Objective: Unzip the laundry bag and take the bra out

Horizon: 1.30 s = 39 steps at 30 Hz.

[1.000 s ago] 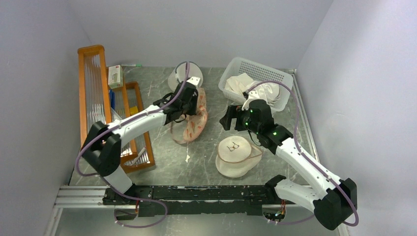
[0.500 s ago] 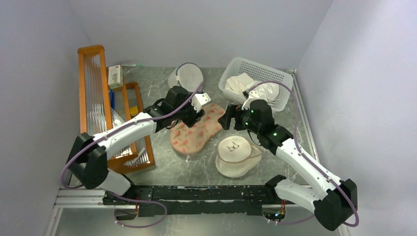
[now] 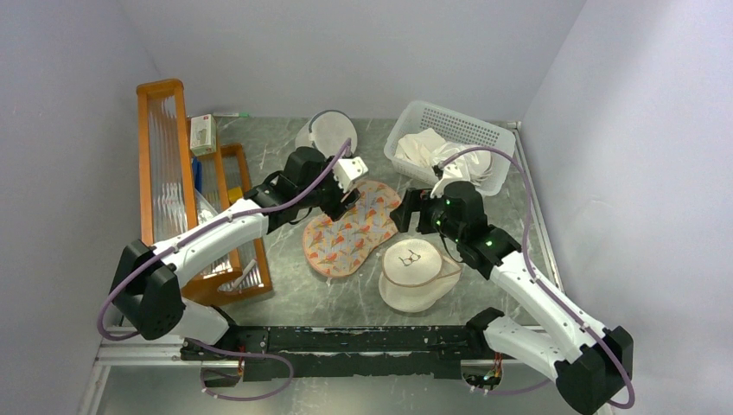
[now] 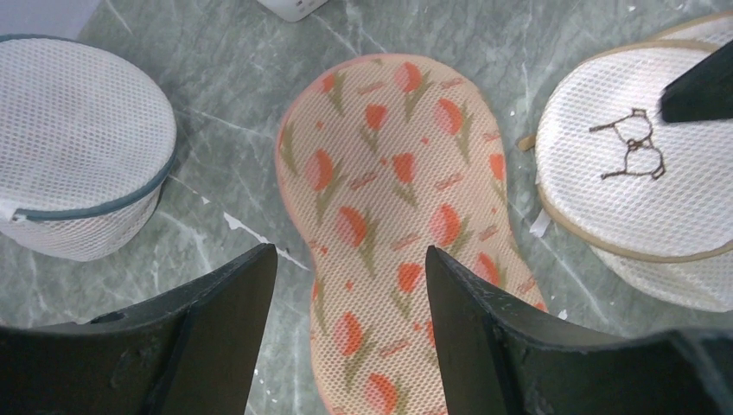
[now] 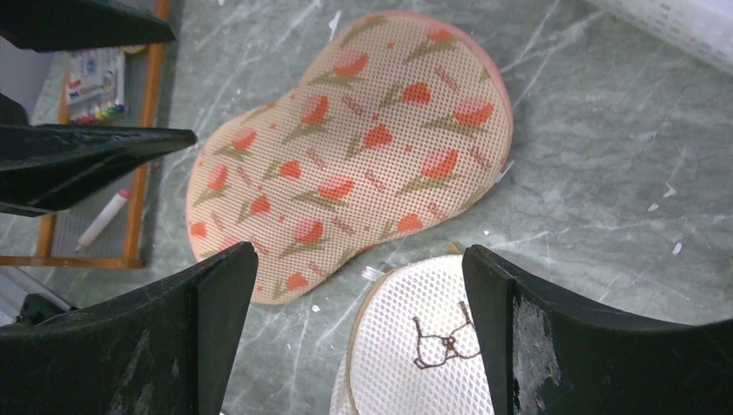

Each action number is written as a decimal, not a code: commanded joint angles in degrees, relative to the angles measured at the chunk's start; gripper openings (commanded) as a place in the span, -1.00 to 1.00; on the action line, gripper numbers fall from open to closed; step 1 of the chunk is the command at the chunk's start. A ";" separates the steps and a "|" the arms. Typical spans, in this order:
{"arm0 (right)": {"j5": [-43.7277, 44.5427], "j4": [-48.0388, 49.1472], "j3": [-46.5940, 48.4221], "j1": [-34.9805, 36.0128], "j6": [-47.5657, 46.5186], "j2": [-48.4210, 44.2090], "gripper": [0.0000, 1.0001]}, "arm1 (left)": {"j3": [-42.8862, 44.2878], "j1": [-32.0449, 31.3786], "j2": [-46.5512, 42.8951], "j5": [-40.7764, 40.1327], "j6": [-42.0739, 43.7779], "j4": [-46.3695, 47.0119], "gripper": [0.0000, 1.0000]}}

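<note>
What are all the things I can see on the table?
laundry bag: one, peach with red-orange print, flat in the middle
round pouch: one, cream with a black bra drawing, right of the laundry bag, nearer the arms
mesh dome bag: one, white with a blue zipper, at the back
basket: one, white, back right
cloth: white, bunched inside the basket
wooden racks: two, orange-brown, along the left side
small box: one, white and green, beside the racks
table: one, grey marbled, under everything
left gripper: one, black, open above the laundry bag
right gripper: one, black, open, holding nothing
</note>
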 commanded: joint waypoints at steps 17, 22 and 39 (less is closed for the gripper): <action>-7.05 13.72 -2.54 -8.09 -4.20 20.16 0.63 | 2.41 -2.66 0.57 -5.71 -5.33 5.71 1.00; -7.66 18.12 -1.26 -8.06 -6.17 25.39 0.60 | 0.78 -2.70 -2.06 -7.85 -5.40 8.04 1.00; -15.83 32.90 -1.10 8.46 8.89 35.01 0.52 | -0.02 -2.70 -4.61 -9.06 -4.22 8.50 0.99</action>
